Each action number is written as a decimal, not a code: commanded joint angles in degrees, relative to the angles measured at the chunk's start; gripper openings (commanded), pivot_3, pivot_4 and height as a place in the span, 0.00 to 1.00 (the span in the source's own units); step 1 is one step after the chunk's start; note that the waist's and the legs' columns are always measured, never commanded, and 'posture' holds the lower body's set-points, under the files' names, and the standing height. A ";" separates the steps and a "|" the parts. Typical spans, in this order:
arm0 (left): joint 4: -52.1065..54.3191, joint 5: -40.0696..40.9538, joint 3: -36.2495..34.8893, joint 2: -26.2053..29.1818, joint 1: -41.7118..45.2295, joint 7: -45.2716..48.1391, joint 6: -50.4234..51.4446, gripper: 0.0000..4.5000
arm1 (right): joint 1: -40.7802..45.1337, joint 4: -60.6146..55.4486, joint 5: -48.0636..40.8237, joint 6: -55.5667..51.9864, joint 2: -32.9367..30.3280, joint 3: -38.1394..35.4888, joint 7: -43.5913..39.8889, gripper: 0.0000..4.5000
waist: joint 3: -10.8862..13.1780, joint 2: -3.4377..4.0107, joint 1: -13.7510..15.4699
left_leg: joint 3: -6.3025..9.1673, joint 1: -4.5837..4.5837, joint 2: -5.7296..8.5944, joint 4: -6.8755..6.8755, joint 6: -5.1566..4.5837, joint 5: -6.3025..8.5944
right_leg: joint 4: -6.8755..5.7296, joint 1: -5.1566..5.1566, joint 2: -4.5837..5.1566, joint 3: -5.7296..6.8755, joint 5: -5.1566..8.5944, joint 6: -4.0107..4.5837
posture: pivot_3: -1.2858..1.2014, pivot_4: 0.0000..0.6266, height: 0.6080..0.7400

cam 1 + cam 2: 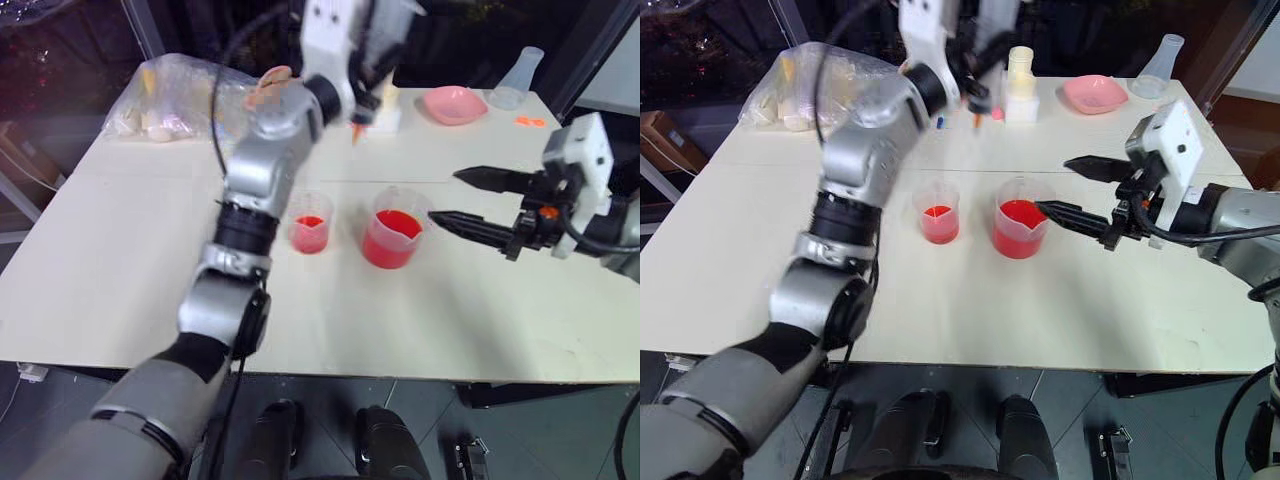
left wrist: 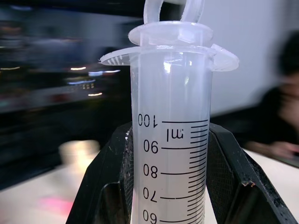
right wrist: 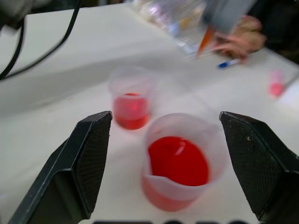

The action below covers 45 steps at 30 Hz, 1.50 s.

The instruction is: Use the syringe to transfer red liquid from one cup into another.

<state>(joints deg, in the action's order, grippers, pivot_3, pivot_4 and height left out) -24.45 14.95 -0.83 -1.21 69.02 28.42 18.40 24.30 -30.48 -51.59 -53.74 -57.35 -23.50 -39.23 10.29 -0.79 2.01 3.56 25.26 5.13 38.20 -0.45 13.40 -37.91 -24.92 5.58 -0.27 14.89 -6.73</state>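
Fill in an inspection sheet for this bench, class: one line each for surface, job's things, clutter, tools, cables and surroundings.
Surface: pale table, flat, no spills seen.
Job's things: syringe raised above the table, orange tip down; big beaker and small cup side by side, both holding red liquid.
Clutter: plastic bag, pink dish, flask, white bottle, blue pen along the far edge.
Tools: left tool shut on syringe; right tool open, beside the big beaker.
Cables: black cable along left arm.
Surroundings: a person off to the side.

The pale table (image 1: 120, 260) bears two cups of red liquid (image 1: 398, 222).
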 commanded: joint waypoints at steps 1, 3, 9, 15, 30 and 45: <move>7.61 5.42 1.00 -1.76 -1.90 6.41 -0.15 0.34 | -1.71 -2.31 -3.43 -1.66 1.02 -7.33 4.45 0.85 | 0.00 0.00 0.06 | 0.00 0.00 -0.01 0.00 -0.01 0.00 | -0.01 0.00 0.00 -0.01 0.00 0.00 | 0.52 0.24 1.00; 8.46 5.52 2.51 -2.74 -4.15 7.66 0.17 0.34 | -2.97 -3.80 -8.48 -3.95 2.50 -11.00 8.70 0.85 | 0.00 0.00 0.18 | -0.01 0.00 -0.01 0.01 -0.01 0.00 | 0.00 0.02 0.00 -0.04 0.00 0.00 | 0.52 0.24 1.00; 8.95 2.56 6.51 -4.00 -11.63 10.03 -6.55 0.34 | -2.95 -4.22 -23.99 -6.06 4.99 -15.04 23.21 0.85 | -0.02 0.03 0.05 | -0.11 -0.19 -0.01 0.01 -0.44 0.22 | -0.01 0.16 -0.01 -0.17 0.00 0.00 | 0.52 0.24 1.00; 5.78 0.30 7.08 -4.98 -17.00 9.41 -15.58 0.34 | -2.68 -3.18 -40.36 -1.22 5.36 -12.19 35.93 0.85 | -0.02 0.04 0.15 | -0.21 -0.43 -0.04 -0.01 -0.53 0.26 | 0.02 0.35 -0.03 -0.29 0.01 0.01 | 0.52 0.24 1.00; 2.14 -2.46 9.11 -6.14 -21.78 9.24 -21.51 0.34 | 4.71 -0.21 -43.23 7.61 6.81 4.07 50.25 0.85 | -0.02 0.04 0.09 | -0.29 -0.50 -0.04 0.02 -0.70 0.29 | 0.07 0.46 -0.05 -0.31 0.01 0.01 | 0.52 0.24 1.00; 5.93 -2.75 11.10 -4.97 -25.76 9.88 -19.41 0.34 | 7.41 2.32 -39.02 8.47 12.70 10.03 49.32 0.85 | -0.03 0.04 0.04 | -0.29 -0.51 -0.04 0.01 -0.73 0.30 | 0.09 0.46 -0.07 -0.33 0.01 0.01 | 0.52 0.24 1.00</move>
<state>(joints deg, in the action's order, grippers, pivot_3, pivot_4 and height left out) -21.11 12.20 10.03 -6.11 43.10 38.28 -0.67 30.34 -27.74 -90.79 -46.27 -45.06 -12.97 10.64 10.27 -0.75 2.05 3.27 24.76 5.09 38.21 -1.18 13.70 -37.83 -24.46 5.51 -0.60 14.90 -6.73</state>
